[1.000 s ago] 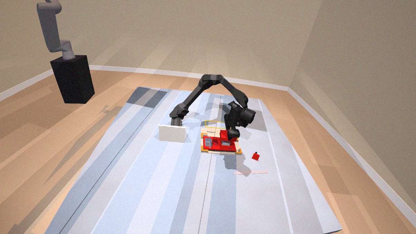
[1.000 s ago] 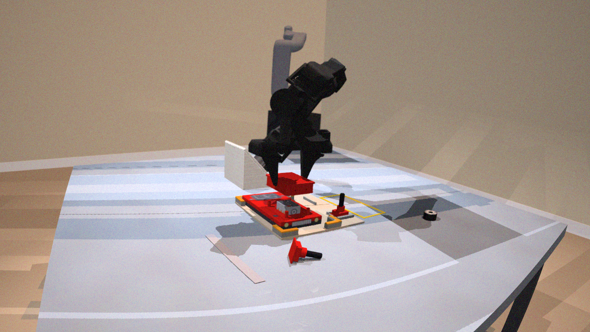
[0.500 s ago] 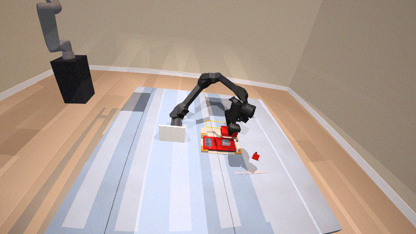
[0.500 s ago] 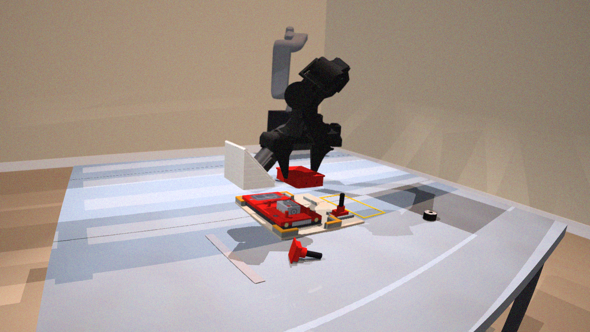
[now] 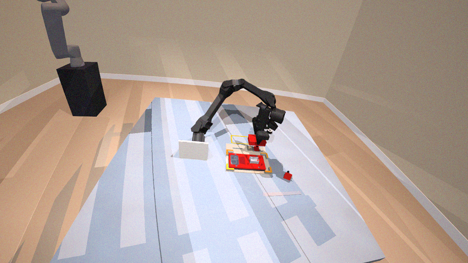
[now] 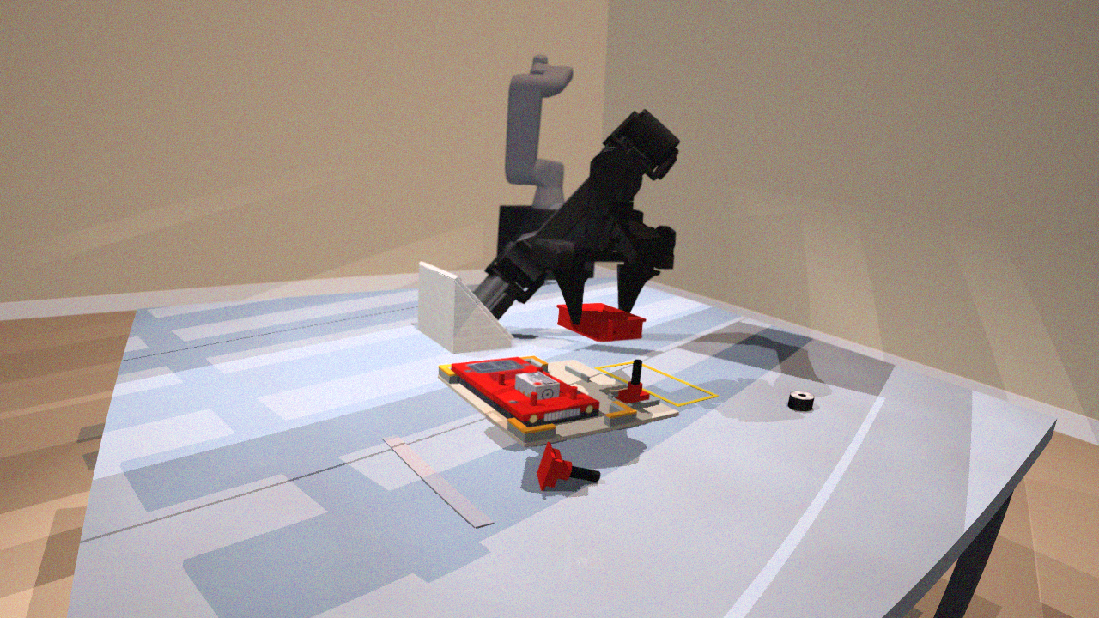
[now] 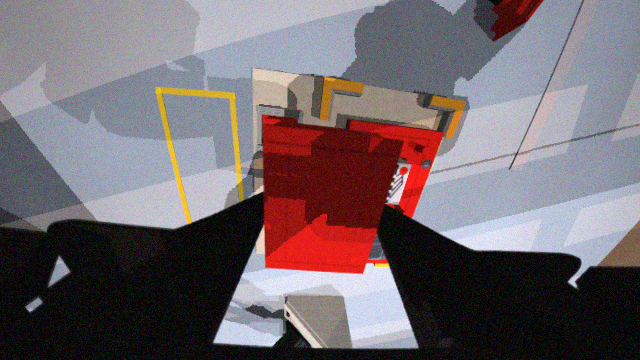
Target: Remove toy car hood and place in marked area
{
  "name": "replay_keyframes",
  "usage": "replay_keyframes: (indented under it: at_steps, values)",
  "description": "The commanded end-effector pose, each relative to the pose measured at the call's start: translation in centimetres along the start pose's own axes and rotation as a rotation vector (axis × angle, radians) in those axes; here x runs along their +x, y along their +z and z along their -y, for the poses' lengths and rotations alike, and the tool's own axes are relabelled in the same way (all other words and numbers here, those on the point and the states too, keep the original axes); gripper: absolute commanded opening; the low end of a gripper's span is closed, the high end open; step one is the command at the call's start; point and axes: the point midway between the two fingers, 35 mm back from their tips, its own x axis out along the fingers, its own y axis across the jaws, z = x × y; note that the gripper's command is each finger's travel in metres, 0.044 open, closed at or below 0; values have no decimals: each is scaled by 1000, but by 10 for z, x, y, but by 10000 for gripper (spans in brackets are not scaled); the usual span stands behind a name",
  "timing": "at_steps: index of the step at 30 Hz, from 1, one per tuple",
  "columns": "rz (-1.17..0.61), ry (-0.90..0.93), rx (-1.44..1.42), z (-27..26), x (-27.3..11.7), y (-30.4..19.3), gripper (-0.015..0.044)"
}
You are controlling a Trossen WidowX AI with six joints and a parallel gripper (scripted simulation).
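Note:
My gripper (image 5: 259,141) (image 6: 604,316) (image 7: 322,202) is shut on the red hood (image 5: 252,139) (image 6: 610,330) (image 7: 315,250), one finger on each side. The hood hangs in the air, clear of the car. The red toy car (image 5: 243,161) (image 6: 480,380) (image 7: 423,183) sits on its board between orange corner pieces, its grey-white engine block uncovered. The marked area (image 5: 239,136) (image 6: 717,396) (image 7: 195,92) is a yellow outline on the table beside the board. In the wrist view, the hood hides part of the car and board, and a finger hides part of the outline.
The beige board (image 5: 230,147) (image 6: 666,419) (image 7: 390,102) also bears an upright black-pegged red piece (image 6: 636,376). A similar piece (image 5: 287,176) (image 6: 547,469) (image 7: 515,17) lies tipped over. A black-and-white wheel (image 6: 800,401), a white block (image 5: 193,150) (image 6: 438,307) and a pink strip (image 5: 283,194) (image 6: 438,481) are around.

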Motion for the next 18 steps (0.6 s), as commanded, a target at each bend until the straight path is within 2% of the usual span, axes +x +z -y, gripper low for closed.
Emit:
replay_keyframes:
  at_steps: [1, 18]
  values:
    - [-2, 7, 5, -18, 0, -1, 0]
    - [-4, 13, 4, -84, -3, -12, 0]
